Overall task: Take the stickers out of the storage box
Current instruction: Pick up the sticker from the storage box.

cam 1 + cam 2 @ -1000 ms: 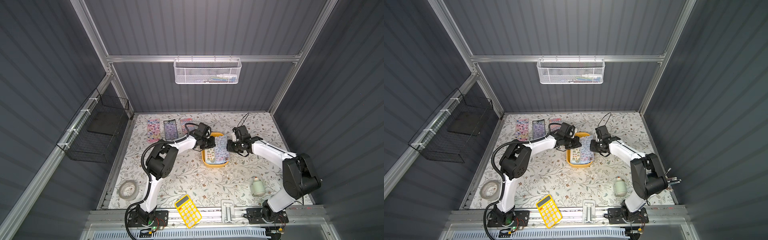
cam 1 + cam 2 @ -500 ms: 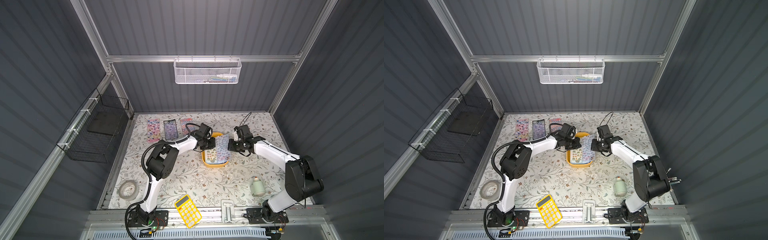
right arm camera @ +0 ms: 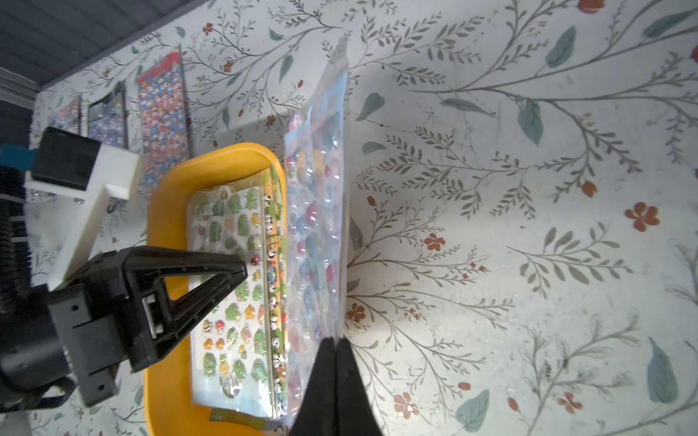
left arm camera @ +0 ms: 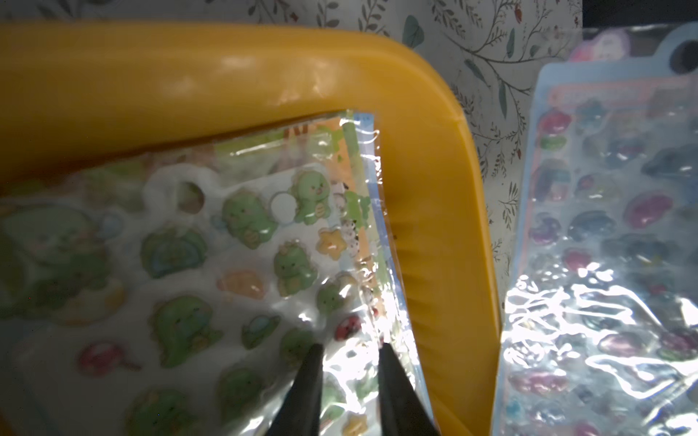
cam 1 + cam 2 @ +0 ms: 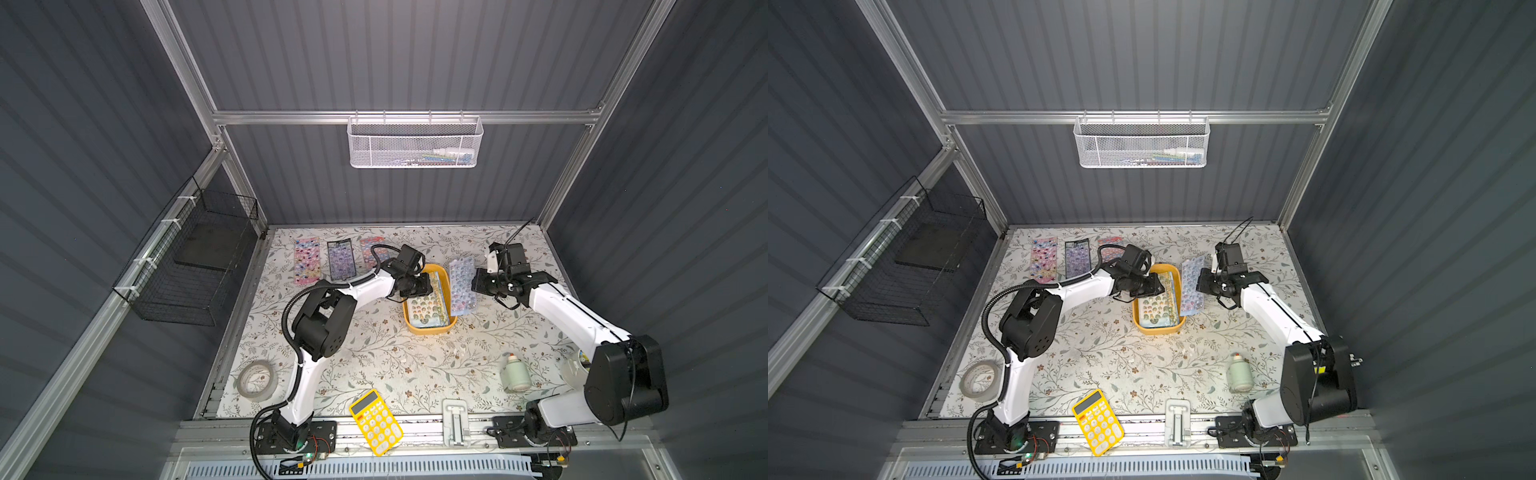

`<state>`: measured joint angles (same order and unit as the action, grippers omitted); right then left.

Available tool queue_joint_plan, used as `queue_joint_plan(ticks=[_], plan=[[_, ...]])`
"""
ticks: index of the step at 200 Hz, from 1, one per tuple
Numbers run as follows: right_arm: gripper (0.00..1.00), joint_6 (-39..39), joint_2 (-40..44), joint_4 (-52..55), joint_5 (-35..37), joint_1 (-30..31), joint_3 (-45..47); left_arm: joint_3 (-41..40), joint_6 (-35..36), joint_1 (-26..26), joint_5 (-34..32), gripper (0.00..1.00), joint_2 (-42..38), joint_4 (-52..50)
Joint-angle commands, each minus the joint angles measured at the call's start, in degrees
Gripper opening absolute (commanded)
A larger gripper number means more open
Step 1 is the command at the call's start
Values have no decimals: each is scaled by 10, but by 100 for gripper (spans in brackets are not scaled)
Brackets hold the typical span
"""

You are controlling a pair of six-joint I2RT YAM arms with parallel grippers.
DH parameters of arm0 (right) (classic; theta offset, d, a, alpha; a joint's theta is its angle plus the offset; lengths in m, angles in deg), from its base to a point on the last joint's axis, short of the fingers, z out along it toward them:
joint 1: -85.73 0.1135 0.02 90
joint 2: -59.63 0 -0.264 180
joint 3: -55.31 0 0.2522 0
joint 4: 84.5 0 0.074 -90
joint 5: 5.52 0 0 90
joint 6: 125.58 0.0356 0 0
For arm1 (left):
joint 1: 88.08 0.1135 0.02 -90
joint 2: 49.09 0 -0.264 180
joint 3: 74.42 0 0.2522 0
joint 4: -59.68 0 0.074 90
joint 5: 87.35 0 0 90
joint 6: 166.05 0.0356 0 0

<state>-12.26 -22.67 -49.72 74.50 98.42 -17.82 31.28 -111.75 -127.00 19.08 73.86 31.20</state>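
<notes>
The storage box (image 5: 429, 330) sits about mid-surface, a little toward the far side. It holds a stack of stickers (image 5: 428, 308) lying flat, and the top sheet shows green dinosaur figures (the glossy wrap throws glare over part of it). Just right of the box's right wall a blue sheet (image 5: 461, 286) hangs in the air, outside the box; whether it touches the wall I cannot tell. The right pincer (image 3: 336, 345) is closed on that sheet's edge, fingers pressed together with the film between them. The left pincer (image 4: 349, 349) hovers over the right side of the stack, its fingers (image 4: 308, 377) slightly parted and gripping nothing. Three sheets (image 5: 341, 261) lie flat side by side at the far left of the floral surface (image 5: 374, 361), the rightmost close to the box. Toward the near edge are a yellow calculator (image 5: 376, 422), a tape roll (image 5: 257, 380) at the left and a pale bottle (image 5: 514, 372) at the right.
</notes>
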Motion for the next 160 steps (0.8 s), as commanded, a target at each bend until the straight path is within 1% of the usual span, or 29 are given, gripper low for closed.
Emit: queue_joint_plan(ticks=[1,25,48,49,55,58,60,76,91,119,156,160], plan=[[0,-2,20,-5,-34,0,-29,44,16,3,8,42,-52,0],[0,-3,26,5,-58,0,-56,52,35,2,-2,69,-91,11],[0,5,27,8,-86,1,-77,44,65,2,-19,86,-132,25],[0,5,27,8,-98,1,-78,44,67,2,-19,87,-134,25],[0,10,26,7,-113,3,-81,42,75,3,-19,91,-143,29],[0,12,26,6,-121,5,-84,40,79,3,-20,97,-147,31],[0,13,26,6,-125,6,-86,39,82,3,-20,99,-150,32],[0,16,24,6,-148,20,-97,33,95,8,-21,100,-168,32],[0,14,22,10,-152,43,-110,18,92,22,-23,100,-185,37],[0,18,14,2,-175,74,-127,-48,65,62,1,100,-232,78],[0,40,-3,-20,-197,85,-134,-105,67,102,20,99,-288,94],[0,44,-3,-26,-198,85,-134,-125,67,106,41,98,-292,99]])
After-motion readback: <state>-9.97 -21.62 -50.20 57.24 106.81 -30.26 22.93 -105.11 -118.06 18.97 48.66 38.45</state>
